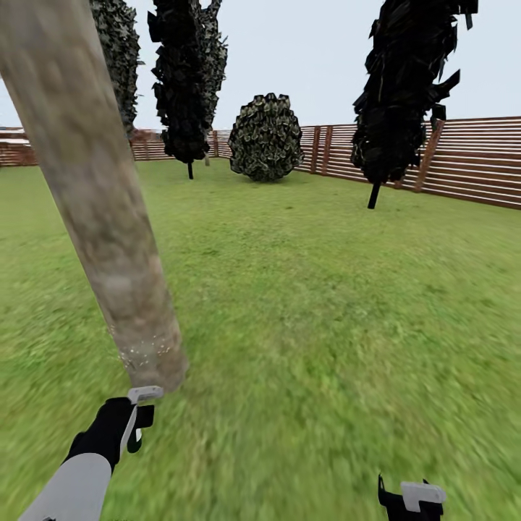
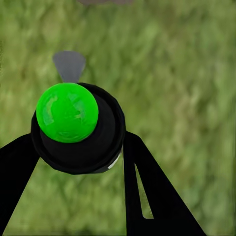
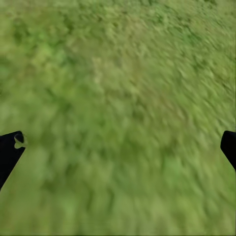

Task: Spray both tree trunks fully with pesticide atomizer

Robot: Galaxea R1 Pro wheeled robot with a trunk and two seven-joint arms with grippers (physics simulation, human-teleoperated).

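Pesticide atomizer [image 2: 78, 129] is sitting between the two black fingers [image 2: 147, 191] of the left gripper [image 2: 78, 147], which are closing on its round black body from both sides. Seen along the fingers in the left wrist view, a bright green ball-shaped cap is topping the black body and a small grey nozzle piece is sticking out past it, with blurred lawn [image 2: 187, 73] lying beyond. In the head view the left gripper [image 1: 137, 420] is showing at the end of a black wrist and pale grey forearm, low on the robot's left, with a pale grey part at its tip lying just below the foot of the tree trunk [image 1: 94, 195]. That trunk, mottled beige-grey and smooth, is rising steeply across the left side of the head view and leaning toward the upper corner; small pale specks are dotting its lowest part, near where it is meeting the grass [image 1: 311, 311].

The right gripper [image 1: 411, 499] is peeking in at the lower edge of the head view, well apart from the trunk. In the right wrist view its two black fingertips [image 3: 10, 150] are standing far apart at opposite edges, with nothing but grass between them.

Farther off, dark narrow conifers [image 1: 405, 87], a rounded shrub [image 1: 266, 137] and a brown slatted fence [image 1: 470, 159] are standing along the far side of the lawn under a pale sky.
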